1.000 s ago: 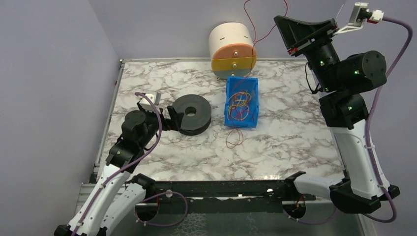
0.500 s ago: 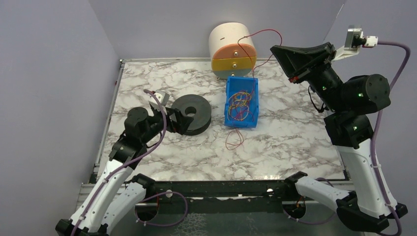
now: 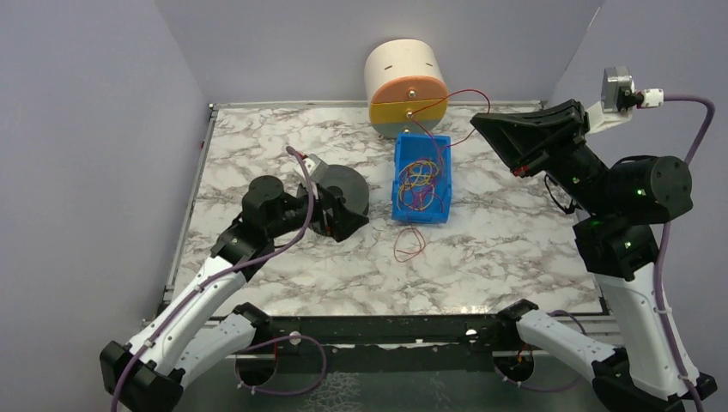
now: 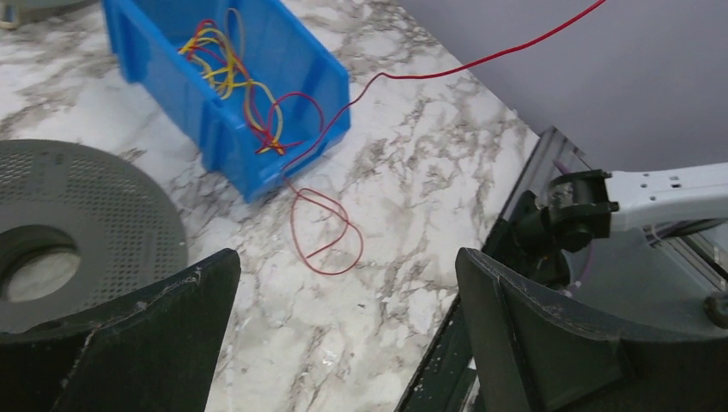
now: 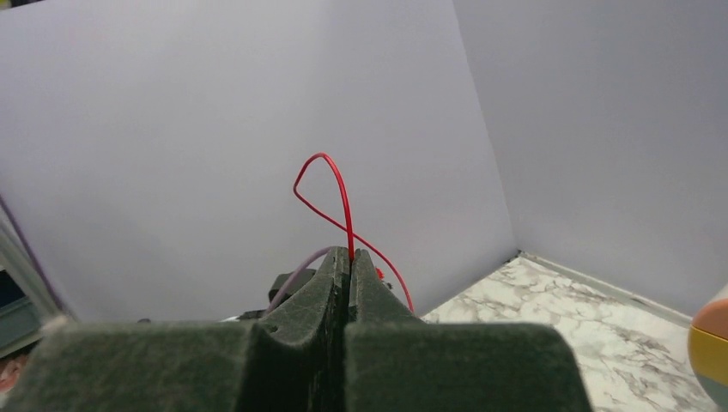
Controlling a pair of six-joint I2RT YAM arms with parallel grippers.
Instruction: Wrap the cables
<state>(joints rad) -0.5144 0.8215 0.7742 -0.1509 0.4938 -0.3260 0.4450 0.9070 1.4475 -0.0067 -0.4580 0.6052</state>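
A thin red cable (image 3: pixel 464 91) runs from my right gripper (image 3: pixel 476 121) in an arc past the cream drum, down through the blue bin (image 3: pixel 442 202), and ends in a loose loop (image 3: pixel 409 244) on the marble table. My right gripper is raised at the back right and shut on the cable; in the right wrist view (image 5: pixel 350 256) the cable loops up from the closed tips. My left gripper (image 3: pixel 333 215) is open and empty above the black spool (image 3: pixel 348 187). The left wrist view shows the spool (image 4: pixel 77 215), the bin (image 4: pixel 232 129) and the cable loop (image 4: pixel 296 190).
The blue bin holds several tangled coloured cables (image 3: pixel 419 176). A cream drum (image 3: pixel 402 69) with an orange and yellow front stands at the back edge. Walls close in on the left, back and right. A black rail (image 3: pixel 386 328) runs along the near edge.
My right gripper has come down and forward with the red cable, slackening the arc. My left arm has swung right, bringing its gripper over the spool.
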